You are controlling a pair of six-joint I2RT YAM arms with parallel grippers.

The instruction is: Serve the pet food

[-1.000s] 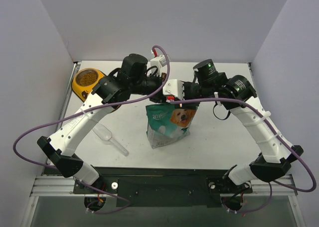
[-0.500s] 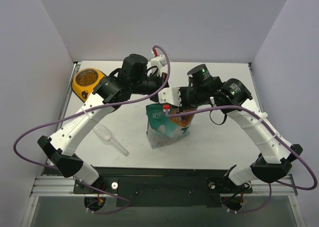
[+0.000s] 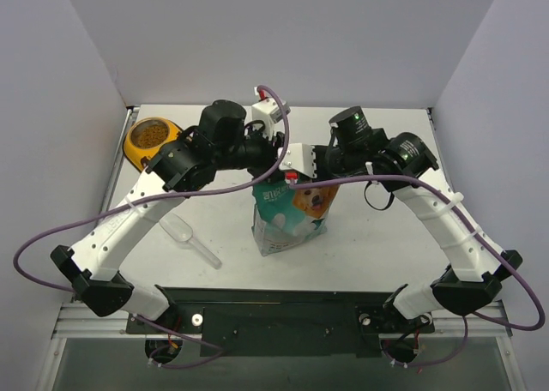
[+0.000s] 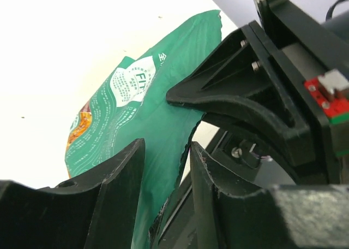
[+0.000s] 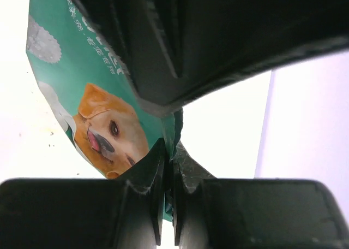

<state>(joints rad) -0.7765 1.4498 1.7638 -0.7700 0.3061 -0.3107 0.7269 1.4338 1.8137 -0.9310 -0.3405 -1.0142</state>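
Note:
A teal-and-white pouch [image 3: 292, 218] printed with a dog face stands upright at the table's middle. My right gripper [image 5: 169, 162] is shut on the pouch's [image 5: 92, 90] torn top edge. In the left wrist view my left gripper [image 4: 166, 150] is open. The pouch's [image 4: 136, 112] green back edge sits loosely between its fingers, and the right gripper's black fingers [image 4: 240, 96] are just beyond. From above, both grippers meet over the pouch top, left gripper [image 3: 273, 168] and right gripper [image 3: 290, 180]. Brown pet food [image 3: 151, 135] lies in one bowl of the yellow feeder [image 3: 135, 150]. Any inside the pouch is hidden.
A clear plastic scoop [image 3: 185, 236] lies on the table left of the pouch, under the left arm. The feeder sits at the far left corner by the wall. Grey walls enclose the table on three sides.
My right gripper closed onto the pouch's top edge. My left gripper opened, let go of the pouch, and the left arm shifted a little to the left.

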